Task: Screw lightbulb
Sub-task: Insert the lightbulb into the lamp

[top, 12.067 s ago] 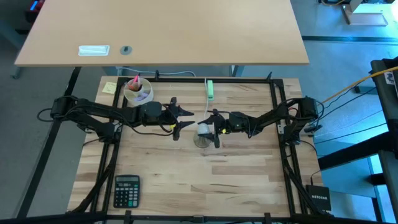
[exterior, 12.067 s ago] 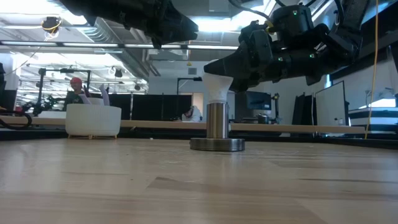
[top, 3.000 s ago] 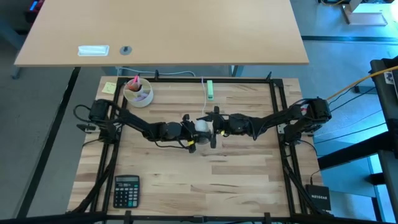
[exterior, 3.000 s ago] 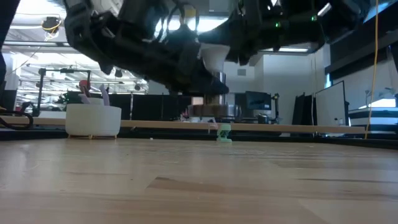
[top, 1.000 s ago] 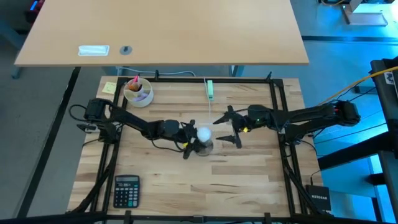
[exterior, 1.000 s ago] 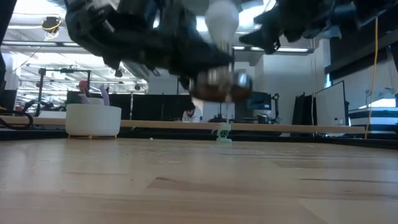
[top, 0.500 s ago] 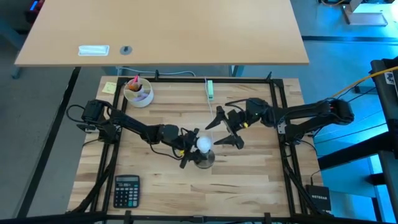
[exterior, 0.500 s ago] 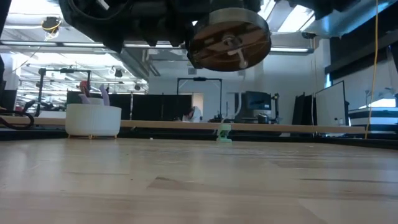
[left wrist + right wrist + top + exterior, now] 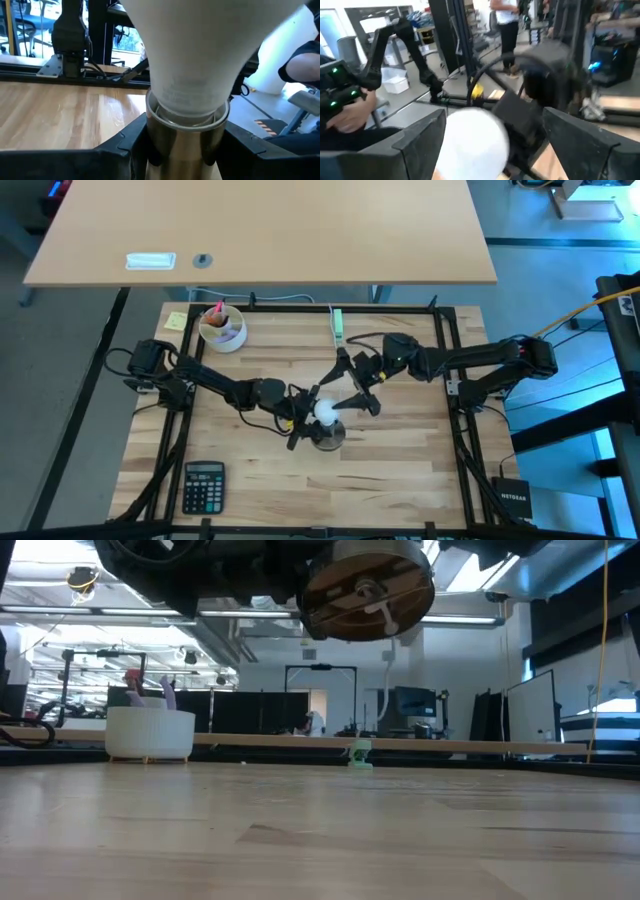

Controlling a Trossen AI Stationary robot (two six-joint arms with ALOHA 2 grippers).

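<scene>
While the left end effector [image 9: 305, 418] clamps its metal socket [image 9: 186, 145], the frosted white lightbulb [image 9: 325, 411] sits between the spread right end effector [image 9: 355, 387].

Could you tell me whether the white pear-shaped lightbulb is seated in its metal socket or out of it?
In. The left wrist view shows the white pear-shaped lightbulb with its neck inside the metal socket; how far it is screwed cannot be told.

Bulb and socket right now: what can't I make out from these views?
- Thread seating: in the left wrist view the socket rim hides the bulb base.
- Bulb in the low view: hidden above the socket's underside.
- Right gripper contact with the bulb: blurred in the right wrist view, too small in the high view.
</scene>
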